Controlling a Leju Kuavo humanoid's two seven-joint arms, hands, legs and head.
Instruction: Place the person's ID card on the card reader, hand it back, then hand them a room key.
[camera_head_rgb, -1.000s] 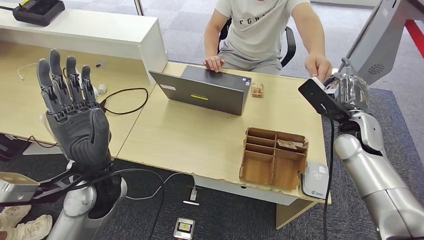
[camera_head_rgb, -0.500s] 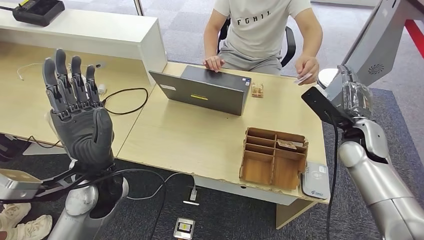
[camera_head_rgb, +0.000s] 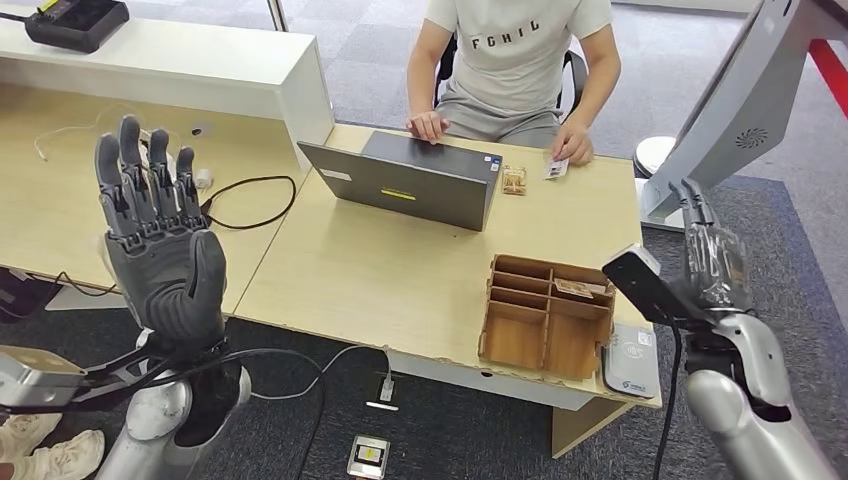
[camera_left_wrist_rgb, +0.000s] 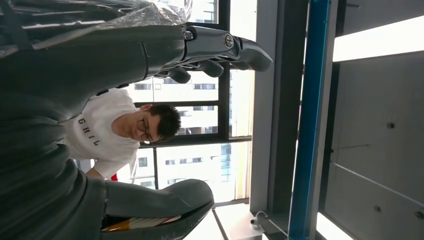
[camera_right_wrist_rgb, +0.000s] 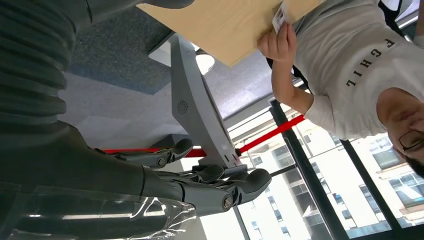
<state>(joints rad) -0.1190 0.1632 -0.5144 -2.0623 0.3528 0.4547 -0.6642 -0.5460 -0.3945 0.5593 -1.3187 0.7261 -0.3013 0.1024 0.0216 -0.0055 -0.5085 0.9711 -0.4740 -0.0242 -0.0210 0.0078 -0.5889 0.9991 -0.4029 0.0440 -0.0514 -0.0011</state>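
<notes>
Right hand (camera_head_rgb: 712, 262), fingers extended and apart, empty, raised beside the table's near right corner. The wooden organizer (camera_head_rgb: 545, 315), with what appears to be a room key card (camera_head_rgb: 574, 288) in a rear compartment, lies just inboard of those fingers; the card reader (camera_head_rgb: 630, 360) sits below them. Beyond the fingertips, the ID card (camera_head_rgb: 557, 168) rests under the person's hand (camera_head_rgb: 573, 143). Left hand (camera_head_rgb: 160, 240), fingers straight, empty, stands well apart; the right is judged nearer the key.

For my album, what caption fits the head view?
Person's hand sets ID card on desk; robot's right hand empty.
</notes>
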